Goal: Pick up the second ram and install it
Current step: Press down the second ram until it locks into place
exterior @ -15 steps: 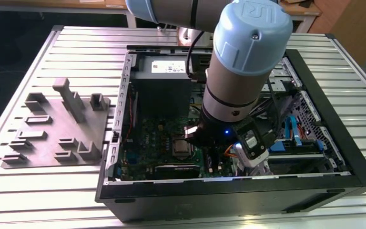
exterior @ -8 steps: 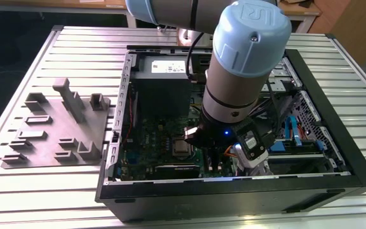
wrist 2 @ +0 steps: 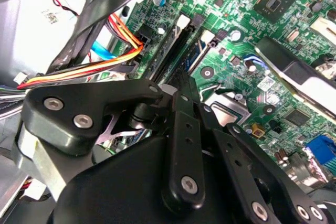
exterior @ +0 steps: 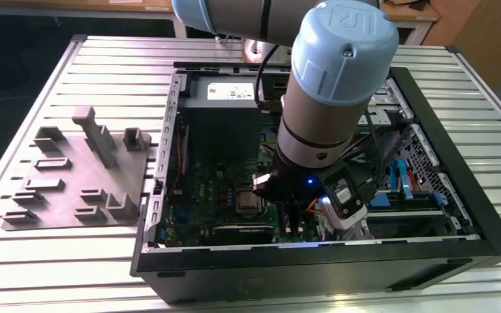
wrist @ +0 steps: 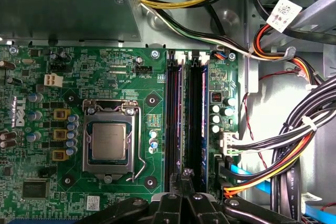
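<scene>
One dark, narrow second ram (wrist: 196,124) upright in motherboard (wrist: 105,77) slot

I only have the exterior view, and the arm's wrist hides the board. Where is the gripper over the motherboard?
Observer: In the first wrist view the gripper is at one end of the two long black memory slots, beside the CPU socket.
Operator: Which end?
Observer: The end away from the grey power-supply box.
Operator: Cables in the way?
Observer: The cable bundle lies on the side of the slots away from the socket, apart from them.
</scene>
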`<action>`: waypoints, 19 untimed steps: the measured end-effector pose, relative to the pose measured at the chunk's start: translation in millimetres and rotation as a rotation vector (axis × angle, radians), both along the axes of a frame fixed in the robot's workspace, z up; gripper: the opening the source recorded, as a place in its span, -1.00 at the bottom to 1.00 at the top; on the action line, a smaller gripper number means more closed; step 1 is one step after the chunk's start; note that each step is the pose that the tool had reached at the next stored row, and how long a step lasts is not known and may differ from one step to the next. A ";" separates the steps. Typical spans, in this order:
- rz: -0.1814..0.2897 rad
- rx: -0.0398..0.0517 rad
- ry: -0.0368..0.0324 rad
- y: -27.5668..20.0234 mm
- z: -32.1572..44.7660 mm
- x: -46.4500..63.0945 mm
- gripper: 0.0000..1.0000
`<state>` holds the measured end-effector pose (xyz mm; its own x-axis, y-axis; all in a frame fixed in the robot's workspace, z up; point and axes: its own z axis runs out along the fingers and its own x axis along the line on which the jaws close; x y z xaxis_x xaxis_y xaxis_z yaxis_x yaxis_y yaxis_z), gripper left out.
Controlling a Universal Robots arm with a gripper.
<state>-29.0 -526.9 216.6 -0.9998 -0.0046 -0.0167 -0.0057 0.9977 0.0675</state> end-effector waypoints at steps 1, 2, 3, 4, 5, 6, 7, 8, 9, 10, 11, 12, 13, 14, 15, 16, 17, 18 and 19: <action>0.000 0.0000 0.0000 0.0 -0.1 0.0 -0.80; 0.000 0.0000 0.0000 0.0 -0.1 0.0 -0.80; 0.000 0.0000 0.0000 0.0 -0.1 0.0 -0.80; 0.000 0.0000 0.0000 0.0 -0.1 0.0 -0.80; 0.000 -0.0001 0.0000 0.0 -0.1 0.0 -0.80; 0.000 0.0000 0.0000 0.0 -0.2 0.0 -0.80; 0.000 0.0000 0.0000 0.0 -0.2 0.0 -0.80; 0.000 0.0000 0.0000 0.0 -0.2 0.0 -0.80; 0.000 0.0001 0.0000 0.0 -0.1 0.0 -0.80; 0.000 0.0007 -0.0002 0.1 0.5 0.0 -0.80; 0.000 0.0027 -0.0008 0.3 1.9 0.1 -0.80; 0.000 0.0028 -0.0008 0.4 4.8 0.1 -0.80; 0.000 0.0007 -0.0002 0.1 9.2 0.0 -0.80; 0.000 0.0004 -0.0001 0.1 13.2 0.0 -0.80; 0.000 0.0005 -0.0001 0.1 16.6 0.0 -0.80; 0.000 0.0002 -0.0001 0.0 19.4 0.0 -0.80; 0.000 0.0002 -0.0001 0.1 20.2 0.0 -0.80; 0.000 0.0004 -0.0001 0.1 20.1 0.0 -0.80; 0.000 0.0006 -0.0002 0.1 20.1 0.0 -0.80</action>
